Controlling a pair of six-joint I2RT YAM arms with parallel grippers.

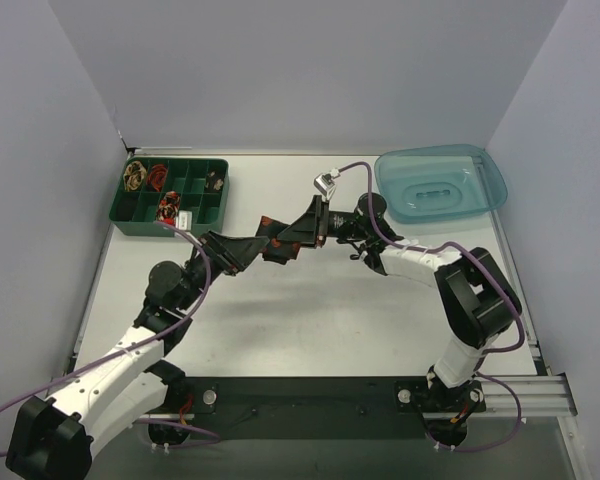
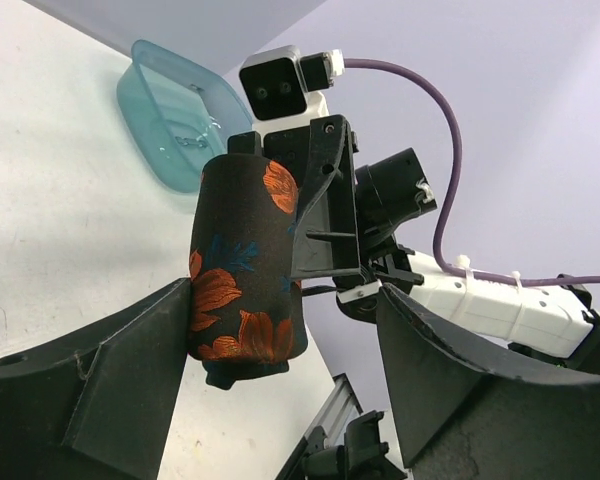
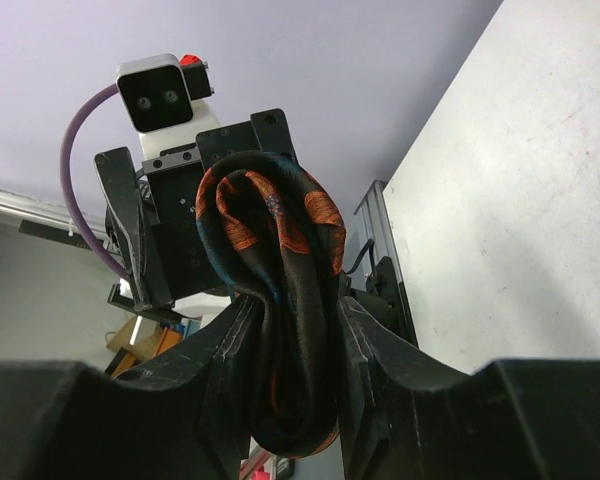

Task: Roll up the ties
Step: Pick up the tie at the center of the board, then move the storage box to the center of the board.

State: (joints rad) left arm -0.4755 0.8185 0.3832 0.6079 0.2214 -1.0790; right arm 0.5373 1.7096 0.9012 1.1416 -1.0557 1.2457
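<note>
A dark tie with orange flowers [image 3: 280, 230], rolled into a coil, is pinched between the fingers of my right gripper [image 3: 292, 310], which is shut on it above the middle of the table. The same rolled tie [image 2: 242, 270] hangs in the left wrist view between the wide-apart fingers of my left gripper [image 2: 285, 300], which is open; the roll lies close against its left finger [image 2: 130, 370]. From above, the tie [image 1: 278, 240] sits between the left gripper [image 1: 238, 252] and the right gripper [image 1: 308, 230]. Small rolled ties [image 1: 166, 206] lie in compartments of the green tray [image 1: 202, 198].
The green divided tray stands at the back left. A translucent blue bin [image 1: 440, 183] sits at the back right, and also shows in the left wrist view as the bin [image 2: 170, 110]. Grey walls close in both sides and the back.
</note>
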